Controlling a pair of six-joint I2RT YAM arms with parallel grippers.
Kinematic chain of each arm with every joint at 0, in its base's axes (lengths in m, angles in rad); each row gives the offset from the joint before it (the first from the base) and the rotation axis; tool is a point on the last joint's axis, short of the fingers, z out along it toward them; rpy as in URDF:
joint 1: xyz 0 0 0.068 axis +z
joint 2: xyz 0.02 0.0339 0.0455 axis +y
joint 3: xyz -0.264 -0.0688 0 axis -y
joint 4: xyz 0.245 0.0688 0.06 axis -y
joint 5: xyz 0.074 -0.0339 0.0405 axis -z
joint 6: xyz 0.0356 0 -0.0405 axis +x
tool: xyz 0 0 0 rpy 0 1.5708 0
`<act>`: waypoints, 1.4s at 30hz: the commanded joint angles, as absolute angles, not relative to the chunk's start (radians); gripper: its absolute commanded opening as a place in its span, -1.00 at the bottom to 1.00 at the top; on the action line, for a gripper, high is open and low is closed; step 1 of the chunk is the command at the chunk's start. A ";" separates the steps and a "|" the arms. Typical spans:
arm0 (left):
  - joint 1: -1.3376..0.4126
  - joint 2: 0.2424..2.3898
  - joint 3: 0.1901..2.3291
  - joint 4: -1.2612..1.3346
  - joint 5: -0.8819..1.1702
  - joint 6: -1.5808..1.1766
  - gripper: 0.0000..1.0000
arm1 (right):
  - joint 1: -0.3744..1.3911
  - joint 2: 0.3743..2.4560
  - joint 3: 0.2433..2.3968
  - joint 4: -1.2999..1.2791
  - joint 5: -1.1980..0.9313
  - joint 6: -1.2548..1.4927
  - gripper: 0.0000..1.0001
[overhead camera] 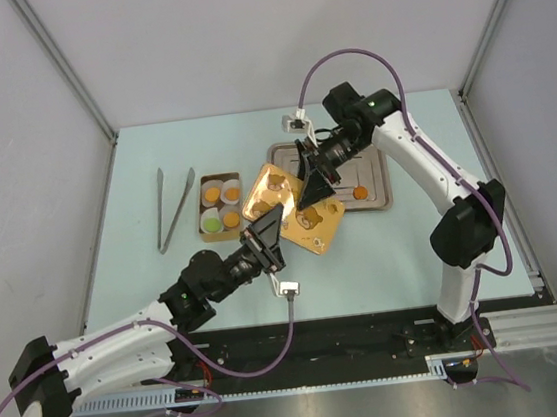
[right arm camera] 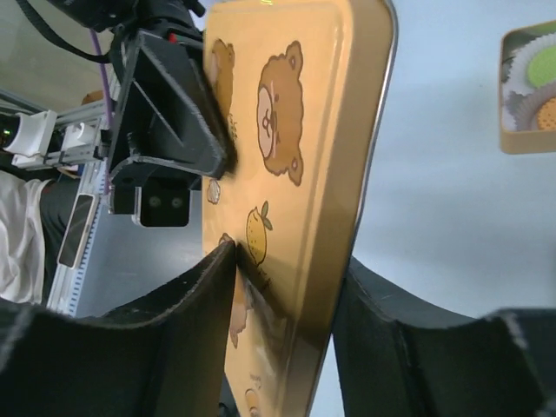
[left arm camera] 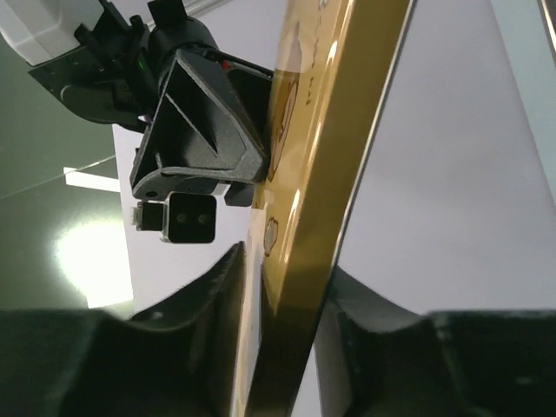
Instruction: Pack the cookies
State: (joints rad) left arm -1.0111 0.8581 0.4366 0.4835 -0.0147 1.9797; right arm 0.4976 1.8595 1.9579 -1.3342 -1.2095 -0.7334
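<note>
A gold tin lid (overhead camera: 291,207) printed with bears is held tilted above the table by my left gripper. My right gripper (overhead camera: 313,179) (right arm camera: 293,254) is closing around one end of the lid (right arm camera: 295,113), still open. My left gripper (overhead camera: 266,232) (left arm camera: 287,261) holds the opposite edge of the lid (left arm camera: 347,130) between its fingers. Cookies in white paper cups sit in the gold tin box (overhead camera: 220,203): orange ones (overhead camera: 212,189) and a green one (overhead camera: 212,221). One orange cookie (overhead camera: 360,192) lies on the steel tray (overhead camera: 379,162).
Metal tongs (overhead camera: 173,208) lie left of the tin box. The steel tray is at the back right, under the right arm. The tin box (right arm camera: 530,87) shows at the right edge of the right wrist view.
</note>
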 commanded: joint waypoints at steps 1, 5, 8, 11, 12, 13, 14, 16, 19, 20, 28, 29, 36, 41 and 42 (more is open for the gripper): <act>-1.000 0.842 0.442 0.488 -0.055 1.954 -0.07 | 0.522 1.816 1.988 -1.514 -1.232 -0.741 -0.07; -1.002 0.842 0.454 0.445 -0.106 1.913 0.15 | 0.514 1.830 2.017 -1.514 -1.238 -0.724 -0.37; -1.002 0.835 0.465 0.408 -0.147 1.870 0.27 | 0.511 1.839 2.040 -1.513 -1.236 -0.716 -0.52; -1.002 0.827 0.480 0.365 -0.204 1.818 0.32 | 0.508 1.851 2.065 -1.514 -1.235 -0.701 -0.72; -1.000 0.825 0.485 0.353 -0.222 1.804 0.33 | 0.500 1.855 2.072 -1.514 -1.236 -0.690 -0.77; -1.002 0.827 0.503 0.329 -0.238 1.761 0.34 | 0.497 1.862 2.083 -1.513 -1.238 -0.684 -0.88; -1.002 0.827 0.517 0.310 -0.271 1.738 0.36 | 0.491 1.867 2.104 -1.514 -1.239 -0.678 -0.92; -1.002 0.825 0.560 0.252 -0.299 1.660 0.36 | 0.479 1.884 2.129 -1.506 -1.241 -0.646 -1.00; -1.002 0.808 0.610 0.155 -0.345 1.565 0.38 | 0.460 1.893 2.158 -1.459 -1.239 -0.565 -1.00; -1.002 0.801 0.624 0.134 -0.363 1.540 0.38 | 0.457 1.891 2.160 -1.409 -1.236 -0.539 -1.00; -0.913 0.767 0.767 -0.120 -0.371 1.240 0.44 | 0.442 1.904 2.155 -1.097 -1.193 -0.238 -1.00; -0.893 0.762 0.781 -0.130 -0.365 1.206 0.45 | 0.440 1.913 2.155 -1.073 -1.195 -0.215 -1.00; -0.685 0.832 0.952 -0.386 -0.306 0.810 0.50 | 0.440 1.956 2.109 -0.737 -1.195 0.033 -1.00; -0.470 1.023 1.243 -0.664 -0.154 0.495 0.52 | 0.440 1.988 2.066 -0.540 -1.154 0.190 -1.00; -0.407 1.049 1.273 -0.693 -0.118 0.461 0.52 | 0.442 1.994 2.057 -0.478 -1.149 0.234 -1.00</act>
